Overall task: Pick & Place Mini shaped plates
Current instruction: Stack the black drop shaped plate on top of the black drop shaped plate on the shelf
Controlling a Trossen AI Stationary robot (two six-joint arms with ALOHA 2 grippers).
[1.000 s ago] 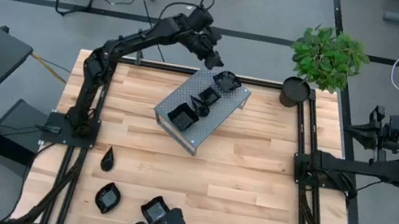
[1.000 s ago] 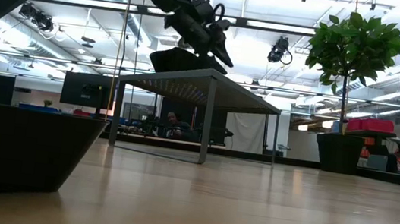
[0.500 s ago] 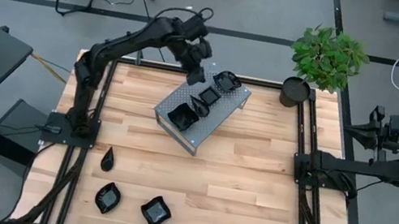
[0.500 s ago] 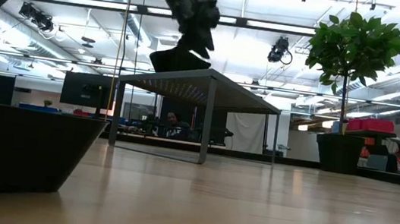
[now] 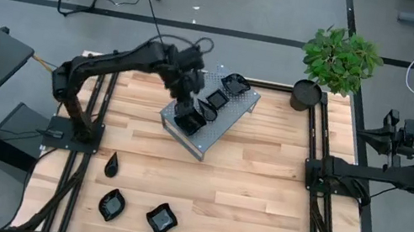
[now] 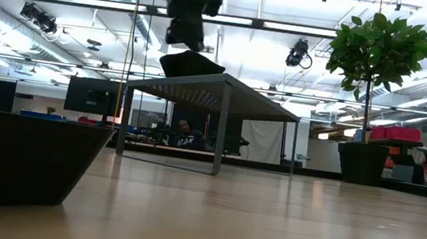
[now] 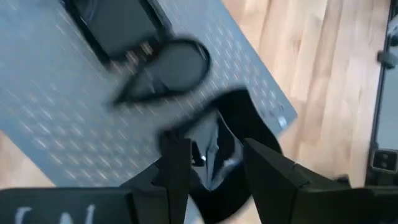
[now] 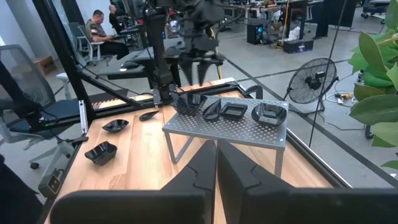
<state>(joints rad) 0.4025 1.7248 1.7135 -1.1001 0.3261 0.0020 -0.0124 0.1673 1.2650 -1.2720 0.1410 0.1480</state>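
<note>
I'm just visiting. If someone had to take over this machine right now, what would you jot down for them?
Left gripper: open, hovering over the near-left end of the grey metal stand, nothing held.
Right gripper: shut, parked off the table's right side.
Done: four mini plates sit on the stand.
Left: three more plates lie on the table at its near-left corner, waiting to be moved.

Bright even overhead lighting; ceiling lights glare in low view; left wrist view motion-blurred.
</note>
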